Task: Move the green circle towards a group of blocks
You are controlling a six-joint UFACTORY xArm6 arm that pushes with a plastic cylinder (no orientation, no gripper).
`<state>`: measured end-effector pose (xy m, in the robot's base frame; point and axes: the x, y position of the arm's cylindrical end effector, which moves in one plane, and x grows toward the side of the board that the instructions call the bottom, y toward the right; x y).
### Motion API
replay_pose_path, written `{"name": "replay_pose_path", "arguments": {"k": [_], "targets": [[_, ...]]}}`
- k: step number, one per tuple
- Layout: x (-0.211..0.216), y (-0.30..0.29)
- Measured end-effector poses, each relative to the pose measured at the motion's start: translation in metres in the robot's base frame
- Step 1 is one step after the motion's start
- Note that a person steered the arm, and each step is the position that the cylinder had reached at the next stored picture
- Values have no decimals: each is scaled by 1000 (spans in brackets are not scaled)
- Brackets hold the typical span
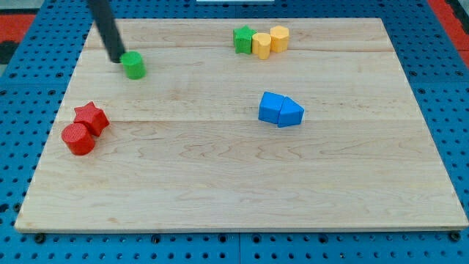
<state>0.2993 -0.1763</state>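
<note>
The green circle (133, 65) sits near the table's top-left corner, a short upright cylinder with its round face up, so no long axis or heading can be read; my tip (117, 59) stands just at its left side, seemingly touching it; a plain rod, it has nothing to open and holds nothing. Along the top edge, right of centre, a green star (243, 39), a yellow pentagon-like block (261, 45) and a yellow cylinder (279, 37) cluster touching; two blue blocks (281, 110) lie together right of centre; a red star (91, 117) and red cylinder (78, 138) huddle by the left edge of the wooden table (220, 198).
</note>
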Motion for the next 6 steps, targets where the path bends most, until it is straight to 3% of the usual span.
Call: {"name": "replay_pose_path", "arguments": {"k": [1,3,4,5,6], "targets": [[-6,58],[6,-23],[37,30],[34,134],[32,151]]}}
